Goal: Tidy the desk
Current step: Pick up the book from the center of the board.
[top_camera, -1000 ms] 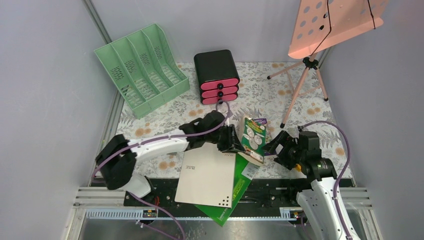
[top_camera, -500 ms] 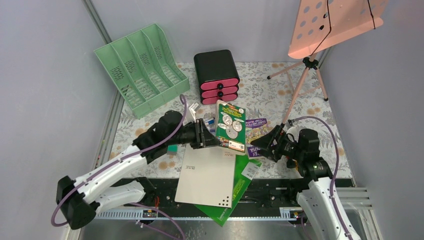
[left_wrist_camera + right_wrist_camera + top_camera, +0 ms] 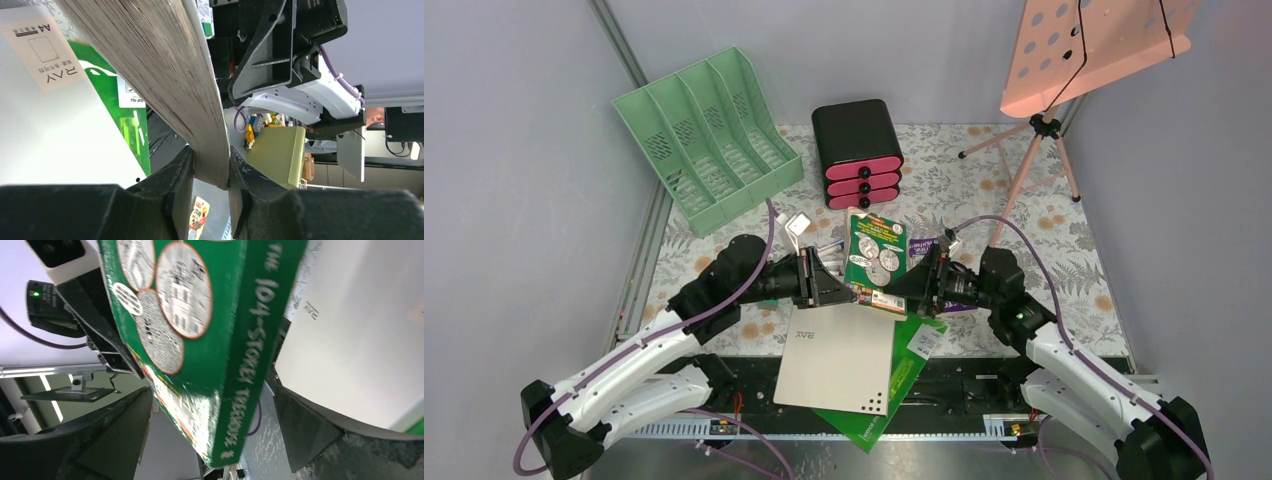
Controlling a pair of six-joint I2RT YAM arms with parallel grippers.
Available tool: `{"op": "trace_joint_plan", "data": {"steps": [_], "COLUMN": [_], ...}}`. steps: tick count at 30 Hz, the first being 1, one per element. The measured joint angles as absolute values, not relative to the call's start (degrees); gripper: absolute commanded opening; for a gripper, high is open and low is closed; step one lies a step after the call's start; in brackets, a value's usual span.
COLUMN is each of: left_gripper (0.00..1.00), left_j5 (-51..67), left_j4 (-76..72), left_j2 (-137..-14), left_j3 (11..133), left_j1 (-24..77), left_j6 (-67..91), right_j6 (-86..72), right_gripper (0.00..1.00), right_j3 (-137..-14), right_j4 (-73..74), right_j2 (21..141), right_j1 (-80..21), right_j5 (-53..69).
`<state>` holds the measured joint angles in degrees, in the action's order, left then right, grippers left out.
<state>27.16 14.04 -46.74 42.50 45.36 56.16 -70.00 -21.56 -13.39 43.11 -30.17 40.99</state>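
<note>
Status: green book [image 3: 874, 255] held above the tabletop [image 3: 954, 190].
The left claw [image 3: 210, 167] is clamped on the book's page edge; the right claw [image 3: 212, 415] stands wide open, fingers either side of the spine, holding nothing. The tabletop lies beneath both arms.

Green book [image 3: 200, 340] blurred, top cut off in right wrist view; cover unseen in left wrist view. Green folder [image 3: 899, 385] mostly hidden under white pad [image 3: 839, 355]. Pink stand [image 3: 1124, 45] cropped at top.
</note>
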Motion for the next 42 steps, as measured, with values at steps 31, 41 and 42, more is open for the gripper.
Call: {"op": "trace_joint_plan", "data": {"steps": [31,41,42], "left_gripper": [0.89,0.9,0.9], "left_j5": [24.97,23.64,23.7], "left_j4": [13.06,16.14,17.21], "left_j2": [-44.25,-50.19,-50.96], "left_j3": [38.79,41.74,42.48], "left_j1": [45.17,44.58,44.49], "left_j6": [55.75,49.43,48.6], "right_j6": [-67.2,-58.19,-57.36], "right_gripper": [0.0,0.0,0.0], "right_j3": [-26.63,-27.35,-27.35], "right_j4": [-14.24,1.1,2.85], "right_j2": [42.87,36.49,35.79], "right_j1": [-31.88,-31.9,-31.9], "right_j5": [42.52,46.83,47.55]}}
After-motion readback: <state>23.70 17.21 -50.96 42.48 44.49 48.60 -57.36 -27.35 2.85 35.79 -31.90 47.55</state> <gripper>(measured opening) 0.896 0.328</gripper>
